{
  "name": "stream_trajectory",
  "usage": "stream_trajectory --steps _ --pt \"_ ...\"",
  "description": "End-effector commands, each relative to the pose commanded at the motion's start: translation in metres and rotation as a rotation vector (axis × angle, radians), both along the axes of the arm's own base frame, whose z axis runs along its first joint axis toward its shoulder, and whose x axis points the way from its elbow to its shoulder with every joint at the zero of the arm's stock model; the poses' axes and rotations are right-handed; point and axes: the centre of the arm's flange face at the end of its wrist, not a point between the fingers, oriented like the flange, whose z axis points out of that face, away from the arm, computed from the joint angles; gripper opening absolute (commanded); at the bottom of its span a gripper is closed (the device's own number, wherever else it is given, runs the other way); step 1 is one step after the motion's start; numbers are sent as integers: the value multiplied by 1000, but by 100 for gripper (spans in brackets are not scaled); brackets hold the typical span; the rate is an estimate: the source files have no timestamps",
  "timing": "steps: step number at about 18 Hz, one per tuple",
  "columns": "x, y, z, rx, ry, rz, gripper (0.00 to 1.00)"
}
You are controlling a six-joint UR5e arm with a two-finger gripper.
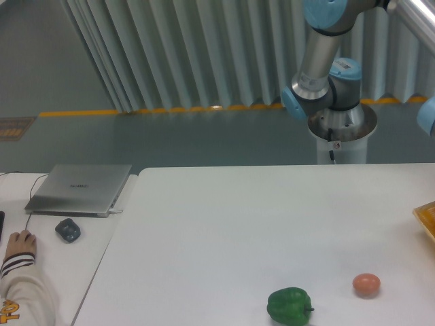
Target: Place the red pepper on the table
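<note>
A large white bench (224,224) with rounded corners fills most of the view. On it, near the front edge, sit one green pepper (289,306) and one smaller orange-pink round fruit (366,285), a little apart from each other. A sliver of one orange-yellow item (427,219) shows at the right edge of the bench. No red pepper shows anywhere in the frame, so its place and look cannot be told.

One robot arm (326,75), silver with light blue joints, stands on a round base behind the bench, and its far end runs out of the frame at the upper right. The claw is outside the frame, so whether it is spread or pressed together cannot be told.

To the left, a narrower white desk (61,258) carries one closed silver laptop (80,188) and one dark mouse (67,229). One person's hand (19,241) in a white sleeve rests at its left edge.
</note>
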Motion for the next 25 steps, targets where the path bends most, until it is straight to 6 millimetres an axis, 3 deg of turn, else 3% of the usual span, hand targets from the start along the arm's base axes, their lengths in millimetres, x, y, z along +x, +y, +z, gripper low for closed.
stream_trajectory --steps 7,11,12,18,25 --pt "-2 -3 15 6 -5 13 40" --pt "-5 -1 39 5 -28 14 40" --pt "-7 2 54 23 -38 17 40" --pt "-1 19 85 159 -71 109 40" --pt "23 58 92 265 -120 304 40"
